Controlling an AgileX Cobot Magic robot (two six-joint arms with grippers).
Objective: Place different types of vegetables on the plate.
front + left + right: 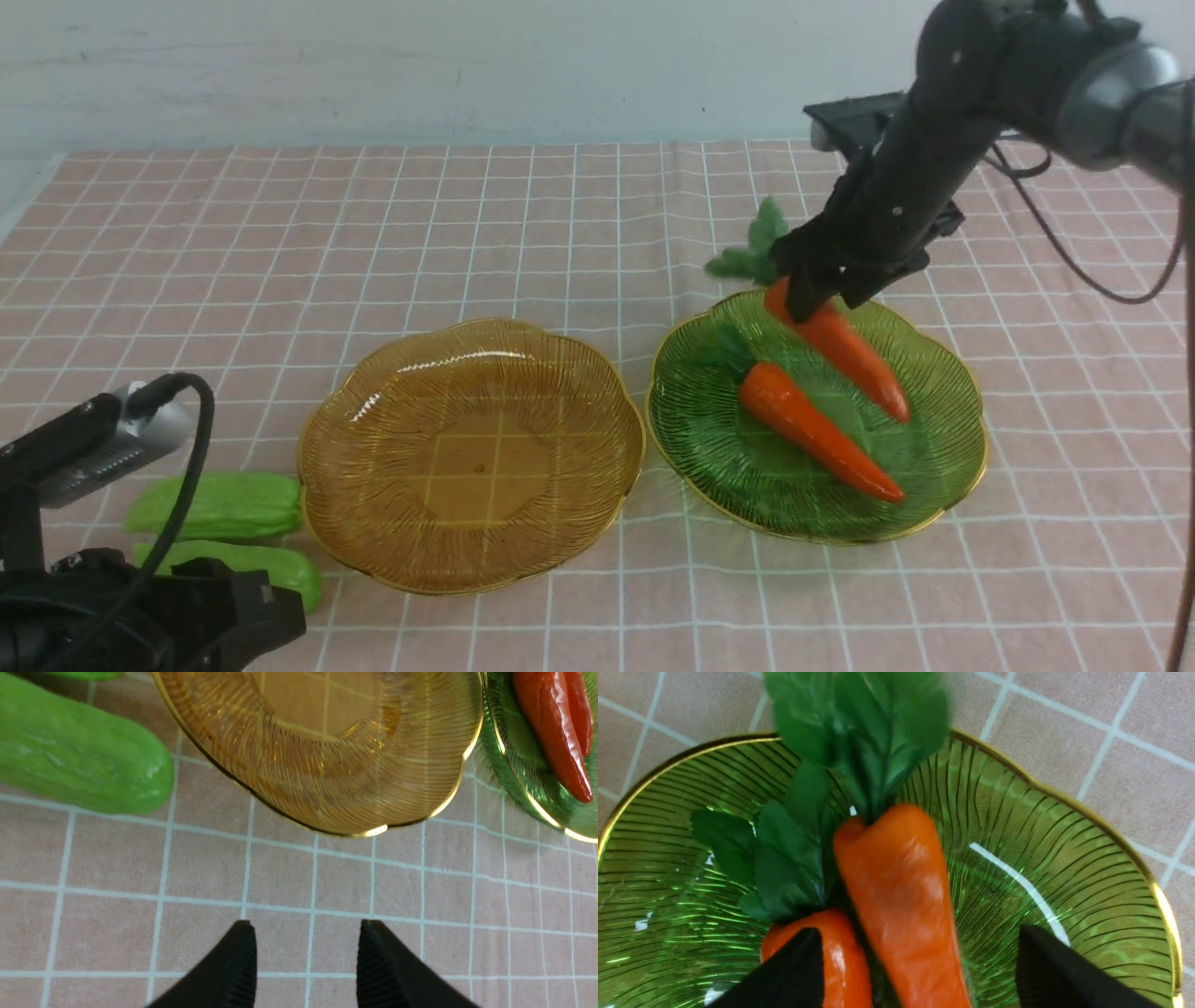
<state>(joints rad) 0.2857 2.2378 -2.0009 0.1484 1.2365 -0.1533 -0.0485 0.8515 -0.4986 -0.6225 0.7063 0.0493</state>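
Note:
Two orange carrots lie in the green plate (971, 411): one (817, 429) in its middle, the other (845, 350) farther back, its leafy top (756, 247) hanging over the rim. My right gripper (822, 289) is open and straddles that far carrot (896, 896) near its top. A gap shows between the carrot and one finger (1045, 970). Two light-green cucumbers (219, 504) (271, 565) lie on the cloth left of the amber plate (471, 457), which holds nothing. My left gripper (307, 926) hangs open over bare cloth near that plate's edge (336, 765), a cucumber (79, 760) off to one side.
A pink checked cloth (373, 233) covers the table up to the white back wall. The left arm's body and cable (140, 616) fill the front-left corner beside the cucumbers. The right arm (934, 140) reaches in from the back right over the green plate.

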